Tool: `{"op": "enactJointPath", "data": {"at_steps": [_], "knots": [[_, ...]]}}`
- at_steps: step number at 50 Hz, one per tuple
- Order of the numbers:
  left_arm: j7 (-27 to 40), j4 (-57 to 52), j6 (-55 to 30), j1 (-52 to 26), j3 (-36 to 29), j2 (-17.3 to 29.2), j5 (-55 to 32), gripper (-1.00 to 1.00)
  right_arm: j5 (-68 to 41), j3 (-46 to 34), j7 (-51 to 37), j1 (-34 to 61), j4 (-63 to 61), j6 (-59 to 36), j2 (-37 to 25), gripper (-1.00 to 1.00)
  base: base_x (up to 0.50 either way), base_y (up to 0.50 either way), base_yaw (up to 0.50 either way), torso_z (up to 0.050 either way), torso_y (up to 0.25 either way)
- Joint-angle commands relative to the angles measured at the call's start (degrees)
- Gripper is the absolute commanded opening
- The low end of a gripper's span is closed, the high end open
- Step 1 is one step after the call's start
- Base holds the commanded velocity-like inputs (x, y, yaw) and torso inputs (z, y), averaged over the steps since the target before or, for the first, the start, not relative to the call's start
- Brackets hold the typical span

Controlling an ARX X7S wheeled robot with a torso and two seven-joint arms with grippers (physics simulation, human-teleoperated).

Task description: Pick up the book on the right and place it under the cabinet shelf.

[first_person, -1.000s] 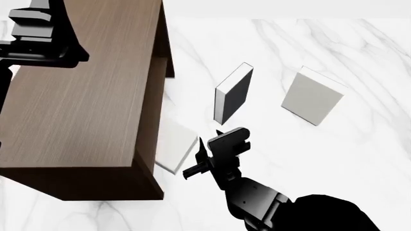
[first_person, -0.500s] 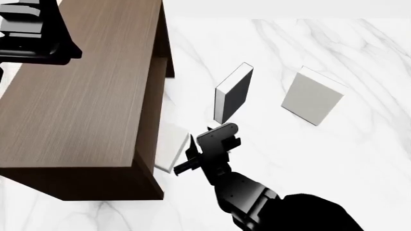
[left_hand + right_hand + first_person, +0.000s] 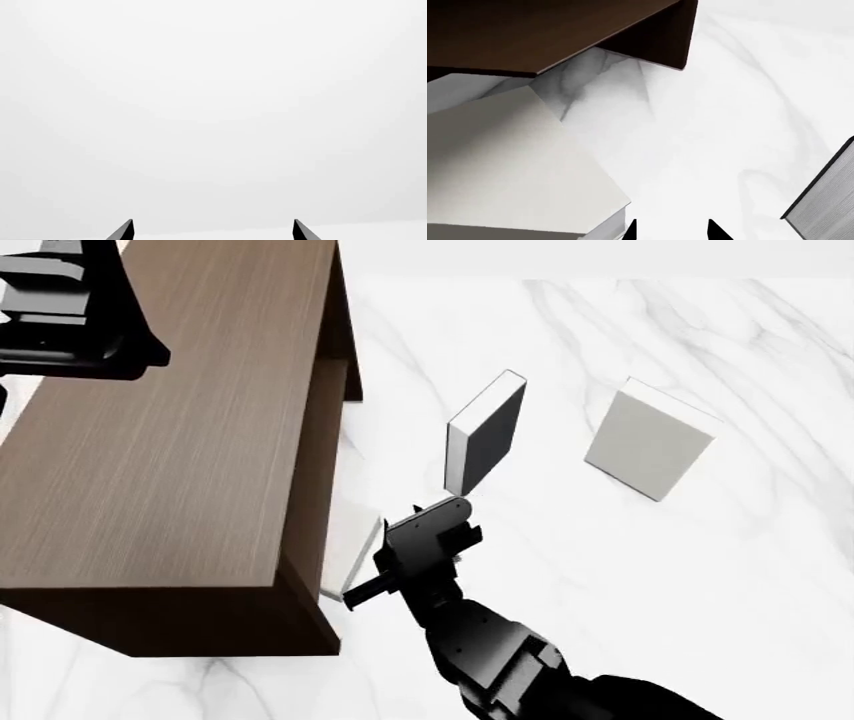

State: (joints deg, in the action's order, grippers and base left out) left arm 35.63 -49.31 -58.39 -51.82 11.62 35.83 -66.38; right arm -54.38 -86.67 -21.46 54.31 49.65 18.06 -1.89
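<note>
A pale book [image 3: 350, 543] lies flat on the marble floor, partly under the dark brown cabinet [image 3: 174, 440]. In the right wrist view its cover [image 3: 514, 165] reaches under a brown board [image 3: 547, 30] of the cabinet. My right gripper [image 3: 378, 565] is low beside this book's outer edge. Its jaws [image 3: 670, 231] stand apart with nothing between them, and one finger is right next to the book's corner. A second pale book [image 3: 650, 440] stands tilted far to the right. My left gripper [image 3: 60, 310] hovers above the cabinet top, open [image 3: 212, 231] and empty.
A black-covered book with white pages [image 3: 483, 432] stands upright just beyond my right gripper and also shows in the right wrist view [image 3: 827, 195]. The cabinet's side panel [image 3: 660, 35] is close ahead. The white marble floor [image 3: 601, 570] stretches to the right.
My right gripper has moved left toward the cabinet, and the flat pale book has slid further under it. The left gripper has shifted only slightly.
</note>
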Motion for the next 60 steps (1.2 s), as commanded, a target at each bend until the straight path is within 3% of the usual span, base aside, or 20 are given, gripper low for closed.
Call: {"op": "enactJointPath", "data": {"at_steps": [1,13,41,55,60], "knots": [[-0.1,0.0,0.4,0.5,0.1,0.4,-0.1,1.00,0.5,-1.3,3.0,-3.2,1.9,-10.8,1.9,1.00,0.00,0.00,0.01,0.000,0.000],[-0.1,0.0,1.0,1.2,0.9,1.1,-0.4,1.00,-0.2,-1.4,3.5,-3.1,1.0,-12.4,1.9,1.00,0.00,0.00,0.01,-0.003,-0.008],[1.3,0.3,0.8,-0.2,0.8,2.3,-2.2,1.00,-10.0,-1.7,18.4,-4.8,2.1,-7.7,1.9,1.00,0.00,0.00,0.00,-0.001,-0.006],[1.5,0.3,1.0,-0.1,1.0,3.1,-2.6,1.00,-6.9,-1.7,17.5,-5.3,1.2,-9.0,1.9,1.00,0.00,0.00,0.00,-0.001,-0.007],[1.4,0.2,1.2,0.4,1.2,3.3,-2.5,1.00,-2.7,-1.6,12.8,-5.3,1.8,-9.3,1.9,1.00,0.00,0.00,0.00,-0.002,-0.007]]}}
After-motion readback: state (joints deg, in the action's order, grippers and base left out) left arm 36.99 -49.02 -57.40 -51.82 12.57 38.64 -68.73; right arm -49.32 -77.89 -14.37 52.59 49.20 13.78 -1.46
